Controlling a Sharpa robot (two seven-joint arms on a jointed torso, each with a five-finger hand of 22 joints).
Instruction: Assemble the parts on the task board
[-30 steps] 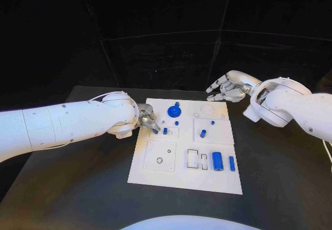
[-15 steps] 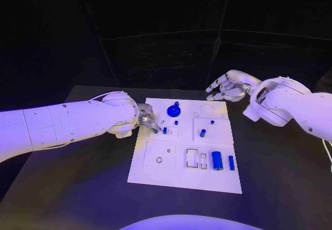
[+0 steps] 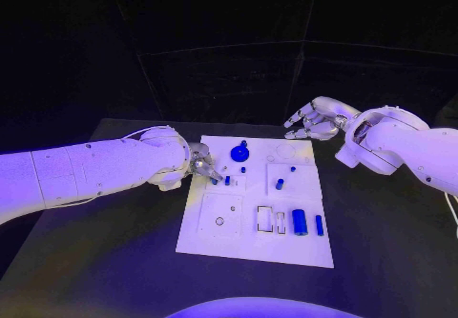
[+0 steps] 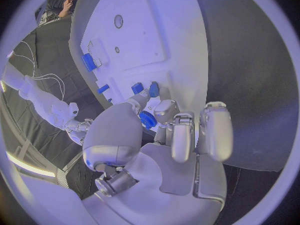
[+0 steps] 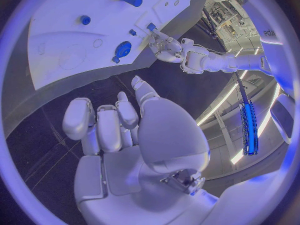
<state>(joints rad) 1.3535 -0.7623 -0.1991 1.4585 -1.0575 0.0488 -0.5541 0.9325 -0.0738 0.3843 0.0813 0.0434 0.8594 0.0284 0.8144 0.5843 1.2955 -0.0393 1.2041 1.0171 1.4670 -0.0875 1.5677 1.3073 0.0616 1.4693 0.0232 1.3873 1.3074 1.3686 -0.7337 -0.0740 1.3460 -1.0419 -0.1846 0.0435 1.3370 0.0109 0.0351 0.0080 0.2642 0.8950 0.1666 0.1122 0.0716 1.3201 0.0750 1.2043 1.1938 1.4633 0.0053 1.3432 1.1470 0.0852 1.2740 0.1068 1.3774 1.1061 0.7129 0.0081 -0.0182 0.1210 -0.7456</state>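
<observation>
- Left hand (image 3: 202, 165) at the white board's (image 3: 250, 248) left edge, frame centre; fingers (image 4: 145, 98) touching a small blue peg (image 4: 153, 89), grip unclear.
- Right hand (image 3: 313, 119) above the board's upper right corner, fingers curled, holding nothing.
- Blue cylinder (image 3: 300, 222) lies lower right on the board.

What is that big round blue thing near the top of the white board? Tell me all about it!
The round blue part is a flat disc with a small knob sticking out at its far side, shiny like plastic. It sits on the task board near its far edge, left of a faint round outline. Nothing touches it: the left hand is beside it at the board's left edge, over a smaller blue piece, and the right hand hangs apart beyond the far right corner.
</observation>
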